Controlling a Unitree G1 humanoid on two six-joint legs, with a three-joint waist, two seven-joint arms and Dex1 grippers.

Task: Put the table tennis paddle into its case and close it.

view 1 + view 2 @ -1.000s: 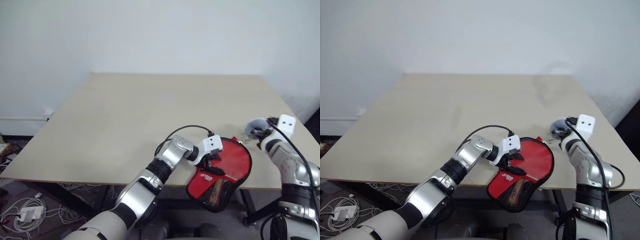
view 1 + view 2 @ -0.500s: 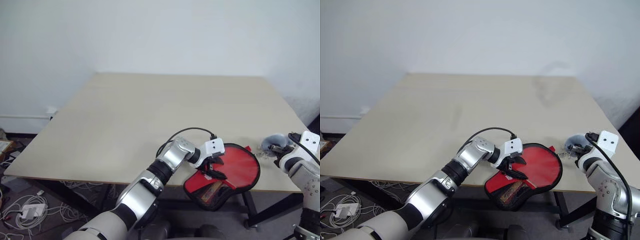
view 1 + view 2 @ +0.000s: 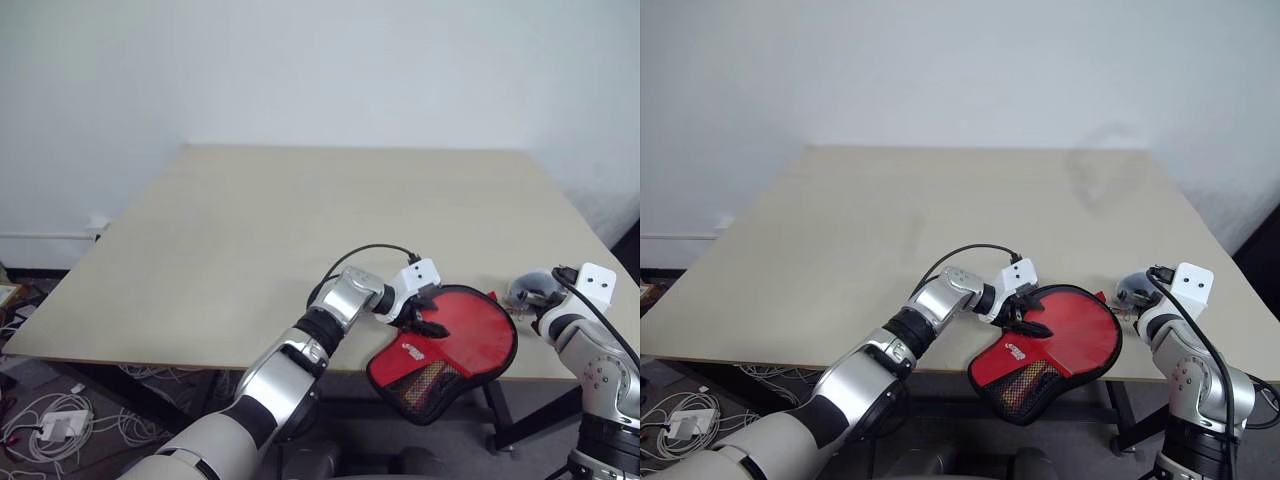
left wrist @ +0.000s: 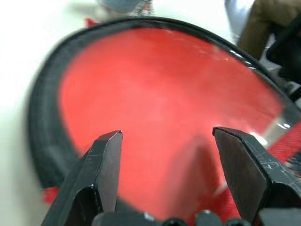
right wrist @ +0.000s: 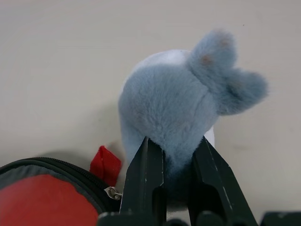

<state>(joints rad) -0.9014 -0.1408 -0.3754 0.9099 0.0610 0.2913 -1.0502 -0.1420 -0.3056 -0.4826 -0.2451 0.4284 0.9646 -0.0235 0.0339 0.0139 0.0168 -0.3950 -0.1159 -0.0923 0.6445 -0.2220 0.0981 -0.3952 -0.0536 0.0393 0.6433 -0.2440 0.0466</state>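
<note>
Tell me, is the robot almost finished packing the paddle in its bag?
Nearly, I think. Done: the case lies round and full at the table edge, so the paddle is probably hidden inside. In hand: the left gripper hovers open over the red front, and the right gripper pinches the fluffy grey charm by the zip. Left: I cannot tell whether the zip is shut all round.

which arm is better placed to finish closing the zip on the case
Right, probably. The right gripper is shut on the grey plush charm next to the case's zip end, while the left gripper stands open over the red front, steadying at most.
</note>
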